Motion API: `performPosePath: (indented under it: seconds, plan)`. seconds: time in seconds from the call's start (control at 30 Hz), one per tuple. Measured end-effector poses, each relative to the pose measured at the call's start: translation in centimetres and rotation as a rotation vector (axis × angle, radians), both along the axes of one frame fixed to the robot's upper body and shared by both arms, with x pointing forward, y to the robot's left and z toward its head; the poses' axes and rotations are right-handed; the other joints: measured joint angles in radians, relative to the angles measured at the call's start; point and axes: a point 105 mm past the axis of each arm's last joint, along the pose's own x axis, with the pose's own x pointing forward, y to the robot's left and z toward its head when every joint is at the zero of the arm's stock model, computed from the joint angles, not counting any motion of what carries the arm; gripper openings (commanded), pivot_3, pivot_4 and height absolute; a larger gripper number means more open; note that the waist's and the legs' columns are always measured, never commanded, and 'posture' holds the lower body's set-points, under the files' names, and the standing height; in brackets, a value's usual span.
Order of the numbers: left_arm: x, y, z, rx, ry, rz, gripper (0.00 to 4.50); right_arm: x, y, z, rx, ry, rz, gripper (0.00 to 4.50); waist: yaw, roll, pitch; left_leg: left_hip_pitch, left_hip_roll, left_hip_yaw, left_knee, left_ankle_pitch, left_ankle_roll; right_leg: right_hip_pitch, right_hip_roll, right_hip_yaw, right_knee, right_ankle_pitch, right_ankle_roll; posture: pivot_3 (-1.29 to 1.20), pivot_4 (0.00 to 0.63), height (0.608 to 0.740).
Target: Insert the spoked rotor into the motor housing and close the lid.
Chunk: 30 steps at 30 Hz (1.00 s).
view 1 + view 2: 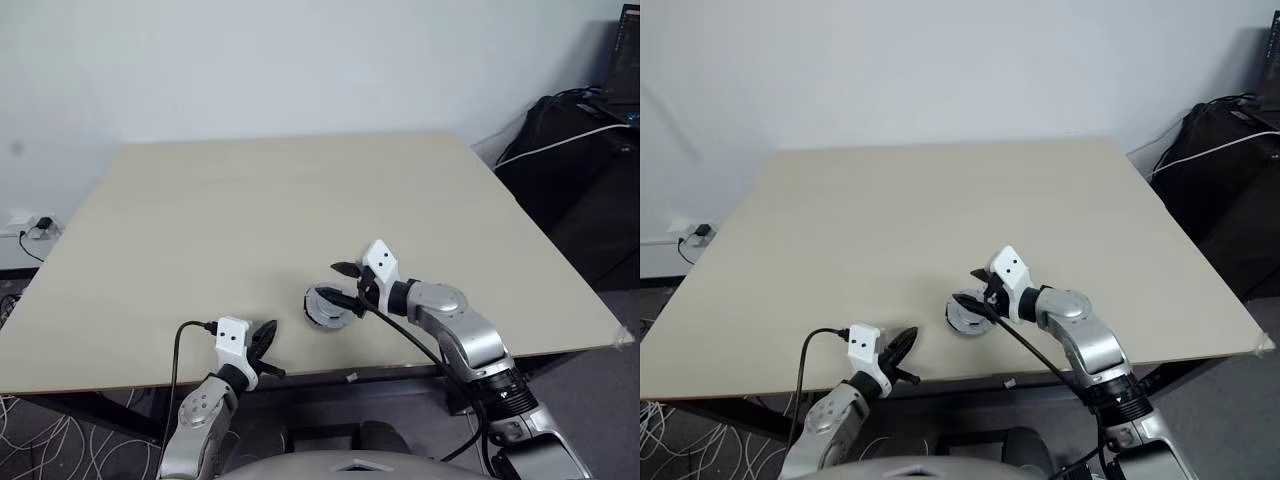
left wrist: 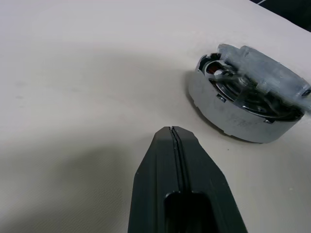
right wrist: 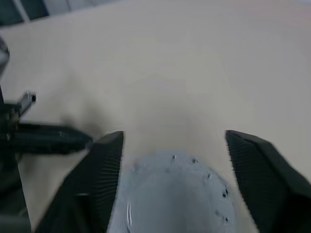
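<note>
Silver-grey metal is what we see first: the motor housing (image 2: 243, 104) sits flat on the beige table (image 1: 300, 200), close to the near edge and a bit right of centre. In the left wrist view we catch a sliver of copper-brown winding inside its rim, plus dark inner parts. A pale blurred piece lies across its top, we can't tell if that's the lid or the right gripper's finger. We can't make out the spoked rotor separately.

Right gripper (image 1: 346, 284) sits right over the housing. In the right wrist view its two black fingers (image 3: 104, 170) are spread wide, one on each side of the round silver part, and neither one pinches it. Whether a fingertip touches the rim we can't tell.

Left gripper (image 1: 267, 340) hangs at the near table edge, well apart from the housing, on the robot's left side of it. Its fingers are pressed together, with only a thin seam between them in the left wrist view, nothing in them. The tip points toward the housing.

A black cable (image 1: 180, 345) loops off the left wrist. Past the table's right side we see dark bags (image 1: 580, 170) and a white cable (image 1: 560, 145)
</note>
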Motion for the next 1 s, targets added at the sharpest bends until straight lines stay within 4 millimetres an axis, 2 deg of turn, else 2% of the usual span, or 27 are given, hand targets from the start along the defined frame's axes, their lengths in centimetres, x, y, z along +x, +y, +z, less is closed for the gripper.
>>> performPosePath:
  seconds: [0.3,0.53,0.93,1.0]
  plan:
    - [-0.3,0.2,-0.2,0.003,0.011,0.013,0.0,0.9,-0.2,-2.1,-0.075,0.016,0.118,4.48,0.001,0.0,0.0,0.0,0.0,0.0,0.0,0.0,0.0,0.0,0.0,0.0,0.0,0.001,0.001,0.0,0.0,0.74]
    - [-0.6,0.7,-0.5,0.011,0.021,0.028,0.0,0.8,-0.5,-3.6,-0.123,0.074,0.183,4.48,0.001,0.0,0.0,0.0,0.0,0.0,0.0,0.0,0.0,0.0,0.0,0.0,0.0,0.001,0.001,0.0,0.0,0.74]
    - [-0.8,1.3,-0.6,0.017,0.017,0.049,0.0,0.7,-0.9,-4.3,-0.155,0.114,0.222,4.48,0.001,0.001,-0.001,0.0,0.0,0.0,0.0,0.0,0.0,0.0,0.0,0.0,0.0,0.002,0.001,0.0,0.0,0.74]
    - [-0.9,1.3,-0.6,0.019,0.02,0.052,0.0,0.7,-0.9,-4.4,-0.161,0.116,0.223,4.08,0.001,0.001,-0.001,0.0,0.0,0.0,0.0,0.0,0.0,0.0,0.0,0.0,0.0,0.002,0.001,0.0,0.0,0.74]
